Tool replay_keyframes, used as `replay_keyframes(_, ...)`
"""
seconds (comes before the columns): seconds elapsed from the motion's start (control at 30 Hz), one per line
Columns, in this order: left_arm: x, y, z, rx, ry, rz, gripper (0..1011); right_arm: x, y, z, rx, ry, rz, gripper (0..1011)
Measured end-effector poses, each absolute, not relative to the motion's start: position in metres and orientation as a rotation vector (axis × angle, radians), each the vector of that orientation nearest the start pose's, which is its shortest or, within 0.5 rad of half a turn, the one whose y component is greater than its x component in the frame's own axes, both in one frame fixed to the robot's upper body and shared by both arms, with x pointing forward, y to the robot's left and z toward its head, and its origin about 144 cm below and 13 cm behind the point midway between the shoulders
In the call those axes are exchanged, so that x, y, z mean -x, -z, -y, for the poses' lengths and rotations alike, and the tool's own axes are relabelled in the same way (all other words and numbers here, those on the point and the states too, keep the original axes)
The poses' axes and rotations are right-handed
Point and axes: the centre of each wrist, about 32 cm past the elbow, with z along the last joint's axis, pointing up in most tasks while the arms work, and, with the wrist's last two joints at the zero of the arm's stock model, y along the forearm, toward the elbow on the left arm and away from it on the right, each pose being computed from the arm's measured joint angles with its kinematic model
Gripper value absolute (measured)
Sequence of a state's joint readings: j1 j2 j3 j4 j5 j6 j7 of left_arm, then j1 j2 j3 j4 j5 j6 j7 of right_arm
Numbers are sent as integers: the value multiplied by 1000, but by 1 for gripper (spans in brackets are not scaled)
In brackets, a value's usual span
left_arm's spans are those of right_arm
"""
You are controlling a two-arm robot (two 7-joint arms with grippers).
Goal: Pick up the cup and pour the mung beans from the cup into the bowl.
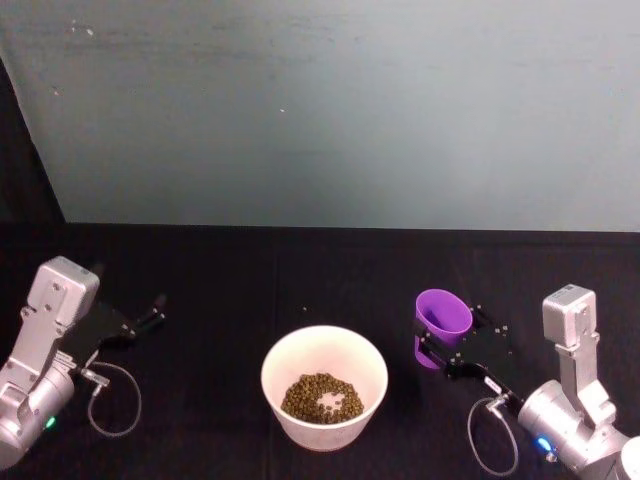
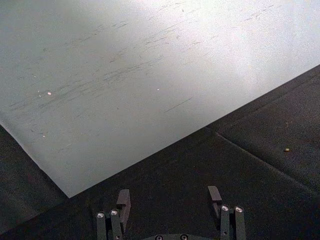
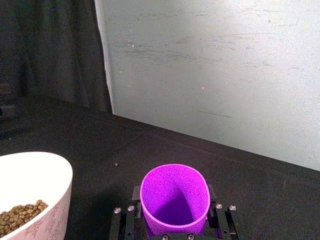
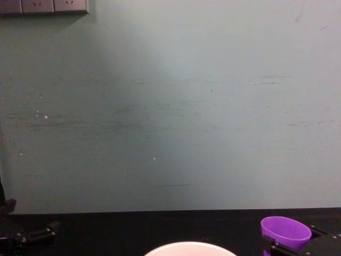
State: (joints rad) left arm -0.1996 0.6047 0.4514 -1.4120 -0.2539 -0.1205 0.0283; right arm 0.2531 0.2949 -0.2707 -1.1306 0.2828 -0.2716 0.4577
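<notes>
right hand (image 1: pixel 440 345) clamped on the empty cup (image 1: pixel 441 318), right of the bowl (image 1: pixel 368 365) holding the mung beans (image 1: pixel 321 397). lower it upright, then release; left hand (image 2: pixel 170 200), fingers apart, near the bench's left edge.

Cup (image 1: pixel 442 318): bright purple, plain, unmarked. Bowl (image 1: pixel 372 372): white, with a faint pale leaf-like pattern on its outer wall. Beans (image 1: pixel 322 397): olive-green to tan, mixed. Table (image 1: pixel 230 290): black. Wall (image 1: pixel 330 110): pale grey-green, scuffed with dark streaks. Right gripper (image 1: pixel 441 352): black fingers.
</notes>
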Motion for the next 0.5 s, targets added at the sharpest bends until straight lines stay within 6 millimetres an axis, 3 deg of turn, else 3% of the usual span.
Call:
replay_keyframes(0.33, -489, -1140, -310, -304, -1248, 285, 1003, -515, -1091, 278, 45, 983, 64, 731)
replay_keyframes(0.5, -489, -1140, -310, -305, -1248, 285, 1004, -515, -1091, 278, 45, 983, 64, 870)
